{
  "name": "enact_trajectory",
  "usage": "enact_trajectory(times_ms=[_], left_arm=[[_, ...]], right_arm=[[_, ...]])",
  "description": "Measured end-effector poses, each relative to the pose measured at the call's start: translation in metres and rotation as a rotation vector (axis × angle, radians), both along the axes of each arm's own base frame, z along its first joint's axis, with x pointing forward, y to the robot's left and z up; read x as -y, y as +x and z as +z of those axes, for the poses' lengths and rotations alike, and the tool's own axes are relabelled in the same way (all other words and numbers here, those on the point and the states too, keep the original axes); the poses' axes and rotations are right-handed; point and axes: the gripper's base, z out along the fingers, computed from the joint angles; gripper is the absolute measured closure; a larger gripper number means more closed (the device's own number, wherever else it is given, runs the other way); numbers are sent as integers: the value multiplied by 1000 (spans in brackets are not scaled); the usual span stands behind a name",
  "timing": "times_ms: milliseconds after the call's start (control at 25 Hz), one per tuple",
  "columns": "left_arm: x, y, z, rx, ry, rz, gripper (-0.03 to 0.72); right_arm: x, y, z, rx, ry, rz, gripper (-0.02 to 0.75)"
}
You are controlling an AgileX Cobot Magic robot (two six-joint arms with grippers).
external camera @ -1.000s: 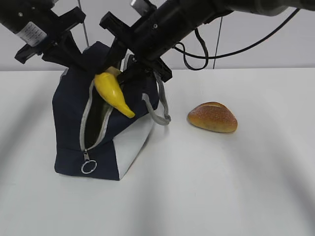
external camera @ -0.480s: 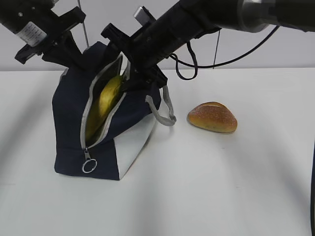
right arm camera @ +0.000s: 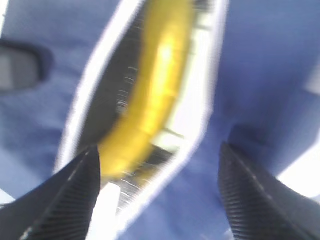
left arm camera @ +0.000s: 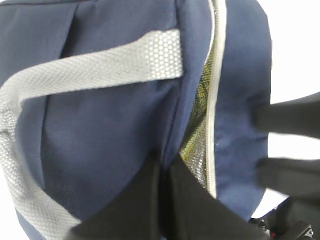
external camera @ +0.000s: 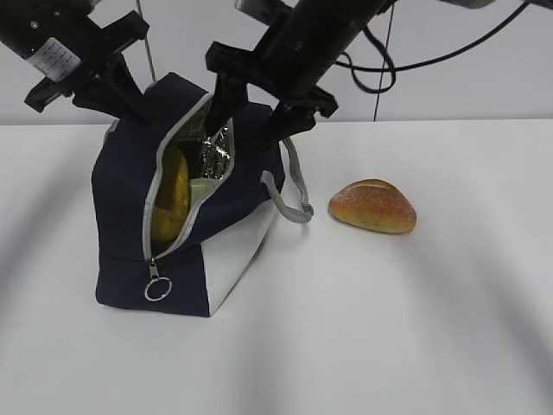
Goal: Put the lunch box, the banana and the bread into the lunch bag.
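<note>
Left gripper [left arm camera: 165, 200] pinched tight on navy fabric beside zipper of lunch bag [external camera: 130, 199]. Banana [external camera: 171, 201] inside open bag, lying along the gap. Right gripper [external camera: 246, 117] spread wide above the mouth, empty. Bread [external camera: 373, 206] on table [external camera: 415, 328], well right of bag.

The navy-blue lunch bag [external camera: 130, 225] is standing on the table with its grey zipper gaping open, ring pull hanging at the lower end; the yellow banana [external camera: 173, 201] is lying inside, showing through the opening beside silver lining; the golden-brown bread [external camera: 373, 207] is resting on the table well right of the bag, pale split facing up.
</note>
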Motion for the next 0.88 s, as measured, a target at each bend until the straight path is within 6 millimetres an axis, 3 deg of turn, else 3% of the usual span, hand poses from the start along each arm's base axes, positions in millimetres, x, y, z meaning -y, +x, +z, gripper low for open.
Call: enact_trajectory(times_ms=[240, 480, 640, 880], left_arm=[[0, 0, 0, 0, -2, 0, 691], [0, 0, 0, 1, -2, 1, 691], [0, 0, 0, 1, -2, 1, 691], [0, 0, 0, 7, -2, -7, 691]], right_arm=[[38, 7, 32, 182, -222, -2, 196], [73, 12, 46, 264, -320, 8, 195], [94, 15, 30, 233, -360, 43, 195], [121, 9, -17, 160, -453, 240, 195]])
